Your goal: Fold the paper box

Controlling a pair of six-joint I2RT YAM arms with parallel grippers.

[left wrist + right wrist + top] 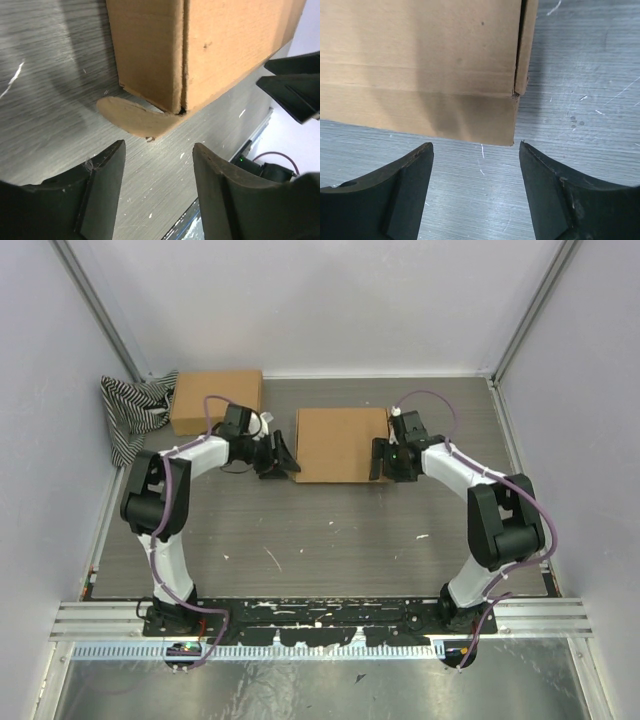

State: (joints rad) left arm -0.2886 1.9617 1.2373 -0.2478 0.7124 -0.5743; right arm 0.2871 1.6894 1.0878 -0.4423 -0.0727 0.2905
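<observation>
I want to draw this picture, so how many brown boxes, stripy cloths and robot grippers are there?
Brown boxes: 2, the middle box and the back-left box
Striped cloth: 1
Grippers: 2, the left gripper and the right gripper
Total: 5

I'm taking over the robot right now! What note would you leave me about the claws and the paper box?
Left claw: open, empty, just off the box's left side.
Right claw: open, empty, just off its right side.
Paper box: sits on the table between the claws.
Done: it looks mostly folded, with the top closed.
Left: a rounded flap sticks out at the corner facing the left claw and hangs above the table; it probably needs tucking in.
Also: a second box and a striped cloth sit at the far left.
</observation>
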